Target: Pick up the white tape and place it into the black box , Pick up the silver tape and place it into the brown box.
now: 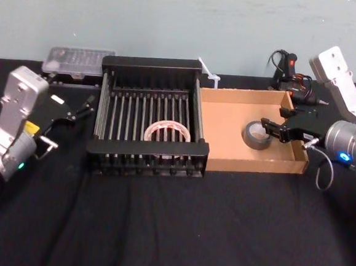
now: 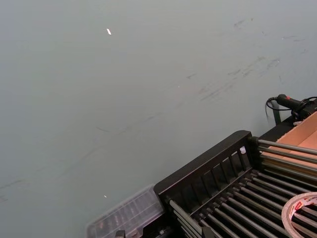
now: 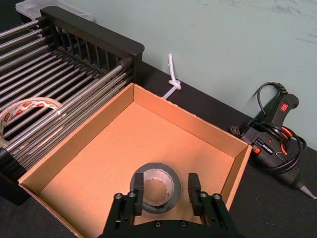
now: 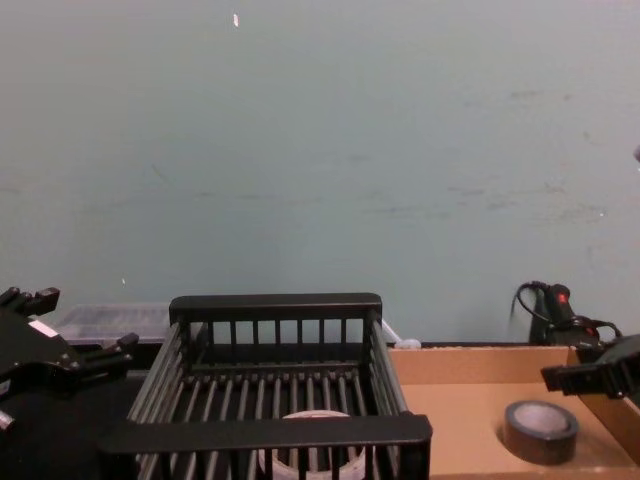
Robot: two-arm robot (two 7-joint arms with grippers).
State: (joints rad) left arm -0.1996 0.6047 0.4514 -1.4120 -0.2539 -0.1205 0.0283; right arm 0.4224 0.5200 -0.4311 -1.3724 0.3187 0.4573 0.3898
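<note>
A workshop or lab corner: black-draped desk [image 1: 170,231] against a scuffed bare wall [image 1: 175,16], corded hand tool [image 3: 270,141] (black, red switch), clear parts case [image 1: 77,60].

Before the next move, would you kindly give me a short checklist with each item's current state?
1. White tape inside black box: ok, it lies flat on the bars.
2. Silver tape inside brown box: ok, it sits flat on the floor.
3. Right gripper open: ok, jaws apart over the silver tape.
4. Right gripper free of the roll: ok.
5. Left gripper clear of the black box: ok, open, beside its left wall.
</note>
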